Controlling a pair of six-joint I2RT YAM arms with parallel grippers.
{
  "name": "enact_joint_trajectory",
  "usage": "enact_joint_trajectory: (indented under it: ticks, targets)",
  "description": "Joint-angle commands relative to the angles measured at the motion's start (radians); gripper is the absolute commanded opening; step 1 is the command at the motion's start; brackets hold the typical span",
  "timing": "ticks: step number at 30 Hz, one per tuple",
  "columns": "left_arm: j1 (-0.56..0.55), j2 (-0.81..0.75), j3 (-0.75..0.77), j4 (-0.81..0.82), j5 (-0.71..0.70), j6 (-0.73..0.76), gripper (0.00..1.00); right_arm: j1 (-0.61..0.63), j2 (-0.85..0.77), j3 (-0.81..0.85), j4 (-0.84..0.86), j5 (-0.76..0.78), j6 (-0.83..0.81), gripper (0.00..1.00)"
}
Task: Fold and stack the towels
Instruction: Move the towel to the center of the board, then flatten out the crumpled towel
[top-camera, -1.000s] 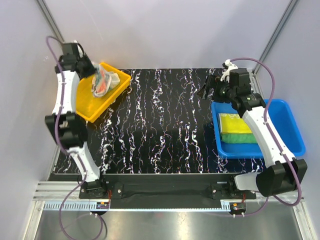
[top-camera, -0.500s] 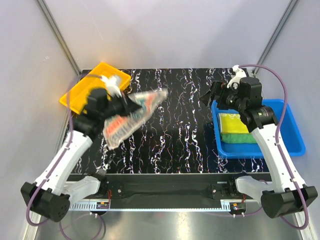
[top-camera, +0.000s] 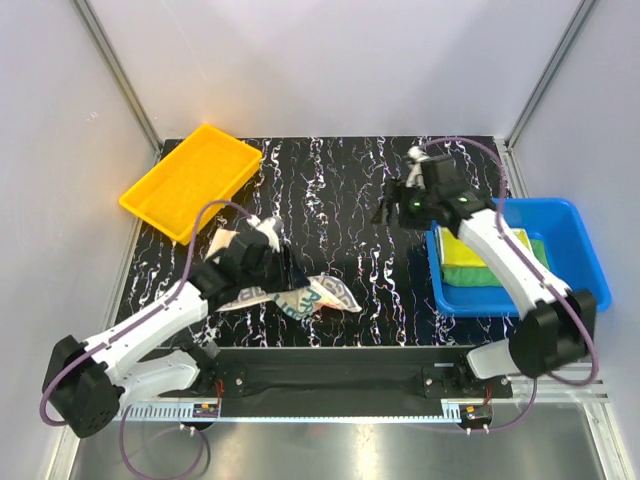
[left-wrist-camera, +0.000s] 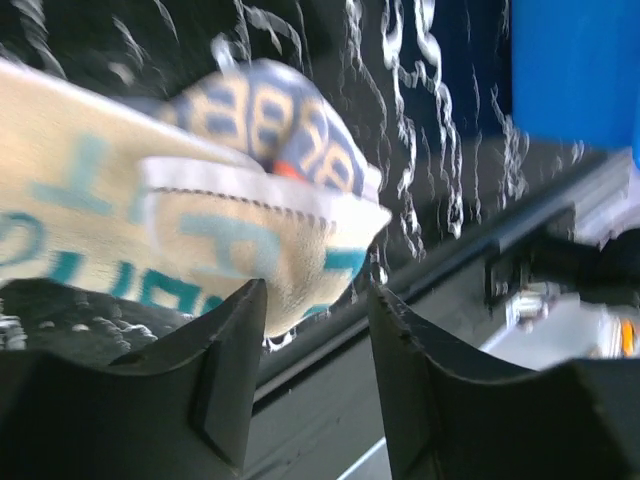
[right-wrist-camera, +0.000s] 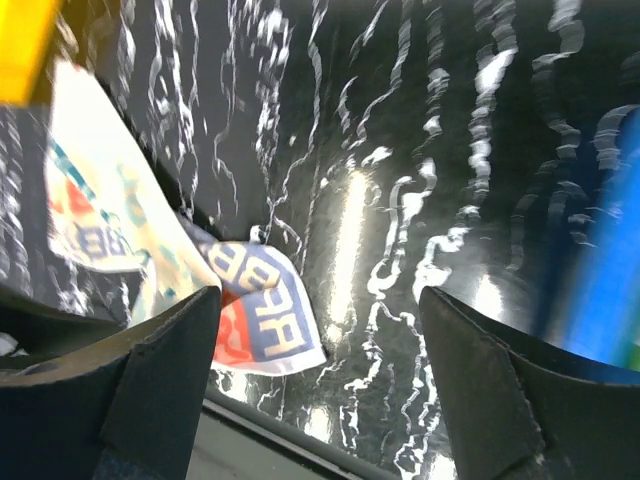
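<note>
- White-and-teal printed cloth towel lies crumpled near-left on the black marbled table.
- Left gripper at its edge, jaws apart, gripping nothing.
- Right gripper gapes wide, empty.
- Yellow patterned towel lies on the plain green towel in the blue plastic bin, right.

Left arm: stretched low, slanting from table near-left corner toward its near middle. Left gripper: close above table, fingers parted. Right arm: rising from table near-right corner, reaching toward far centre. Right gripper: angled down at table, fingers spread wide.
</note>
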Motion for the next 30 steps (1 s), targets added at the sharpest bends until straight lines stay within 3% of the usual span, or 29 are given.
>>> enact_joint_trajectory:
  ticks: [1, 4, 9, 14, 17, 21, 24, 25, 27, 28, 30]
  targets:
    - [0.028, -0.013, 0.193, -0.162, -0.268, 0.042, 0.5, 0.145, 0.113, 0.088, 0.044, 0.047, 0.033, 0.84]
    - [0.114, -0.048, 0.213, -0.245, -0.3, 0.028, 0.53, 0.236, 0.256, 0.156, 0.133, 0.046, 0.054, 0.8]
    - [0.347, -0.198, 0.097, -0.177, -0.196, 0.027, 0.56, 0.438, 0.54, 0.422, 0.092, 0.086, 0.039, 0.73]
    - [0.576, -0.206, 0.046, -0.19, -0.025, 0.043, 0.57, 0.514, 0.74, 0.519, 0.093, 0.047, 0.038, 0.71]
    - [0.642, -0.221, 0.006, -0.172, -0.001, 0.063, 0.58, 0.526, 0.798, 0.523, 0.124, -0.02, 0.01, 0.7]
    - [0.685, -0.202, -0.054, -0.111, 0.071, 0.051, 0.58, 0.526, 0.843, 0.5, 0.143, -0.126, -0.01, 0.63]
    - [0.713, -0.18, -0.089, -0.078, 0.105, 0.045, 0.58, 0.526, 0.812, 0.406, 0.201, -0.14, 0.002, 0.45]
    - [0.713, -0.177, -0.094, -0.071, 0.116, 0.05, 0.58, 0.526, 0.78, 0.379, 0.21, -0.117, 0.018, 0.25]
    - [0.714, -0.183, -0.101, -0.058, 0.108, 0.063, 0.58, 0.525, 0.742, 0.299, 0.201, -0.029, 0.018, 0.06]
    - [0.714, -0.186, -0.101, -0.058, 0.099, 0.063, 0.59, 0.521, 0.696, 0.267, 0.196, 0.005, 0.025, 0.0]
    - [0.713, -0.194, -0.1, -0.061, 0.104, 0.066, 0.59, 0.506, 0.636, 0.146, 0.202, 0.088, 0.048, 0.0]
